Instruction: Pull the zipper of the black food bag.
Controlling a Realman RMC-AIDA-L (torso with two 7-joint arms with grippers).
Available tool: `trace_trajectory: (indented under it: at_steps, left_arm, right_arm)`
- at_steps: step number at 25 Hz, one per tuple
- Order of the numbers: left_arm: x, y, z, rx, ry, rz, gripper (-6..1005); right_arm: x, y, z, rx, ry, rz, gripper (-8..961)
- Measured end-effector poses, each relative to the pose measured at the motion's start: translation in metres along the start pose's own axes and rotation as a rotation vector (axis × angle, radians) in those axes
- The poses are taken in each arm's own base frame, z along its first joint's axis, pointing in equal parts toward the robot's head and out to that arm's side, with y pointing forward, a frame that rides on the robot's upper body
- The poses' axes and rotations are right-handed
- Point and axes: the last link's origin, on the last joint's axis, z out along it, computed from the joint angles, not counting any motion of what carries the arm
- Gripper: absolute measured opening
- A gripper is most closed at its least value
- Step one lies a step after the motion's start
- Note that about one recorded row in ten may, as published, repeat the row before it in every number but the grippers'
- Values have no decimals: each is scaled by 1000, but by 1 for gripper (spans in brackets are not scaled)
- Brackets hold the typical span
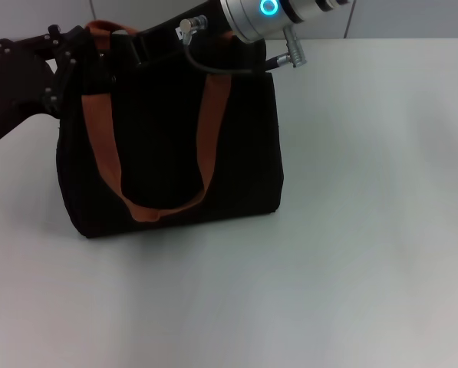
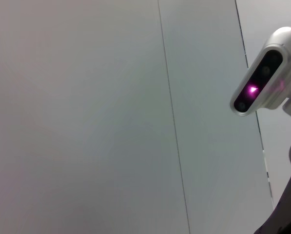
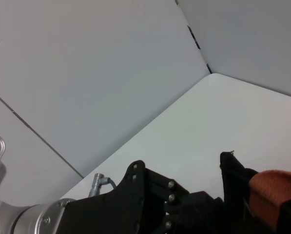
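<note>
- The left gripper (image 1: 60, 73) is at the upper left corner of the black food bag (image 1: 175, 161), its dark linkage fingers pressed against the bag's top edge just beside the rear orange handle (image 1: 102, 31). Whether it is holding the fabric or only lying against it, I cannot tell.
- In the right wrist view, the left gripper (image 3: 184, 202) shows as black bolted linkages touching the bag corner (image 3: 233, 170), with a patch of orange strap (image 3: 274, 195) just beside it.
- The right arm (image 1: 267, 15) reaches in from the top of the head view, across the top of the bag. Its silver wrist carries a glowing blue ring, with a cable and metal plugs hanging near it. Its gripper end is lost against the dark top of the bag near the rear handle, so how its fingers stand cannot be told.
- The bag stands upright on the white table (image 1: 351, 253), left of centre. Its front orange handle (image 1: 156, 207) hangs down the near face in a loop.
- The zipper runs along the bag's top, under the right arm, and cannot be made out.
- The left wrist view shows only a pale panelled wall (image 2: 111, 117) and a white camera housing (image 2: 264, 73) with a magenta light.
</note>
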Motion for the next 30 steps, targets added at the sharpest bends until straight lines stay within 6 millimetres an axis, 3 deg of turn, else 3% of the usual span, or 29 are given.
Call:
trace_trajectory:
  at_steps: [22, 27, 30]
  left_arm:
    - [0, -3, -5, 17, -7, -18, 116]
    - [0, -2, -4, 12, -4, -19, 118]
    - [1, -1, -3, 1, 4, -20, 120]
  right_arm:
    - [-3, 2, 4, 14, 5, -27, 325]
    - [-4, 3, 4, 15, 4, -30, 152]
    - [-4, 2, 4, 17, 2, -27, 155]
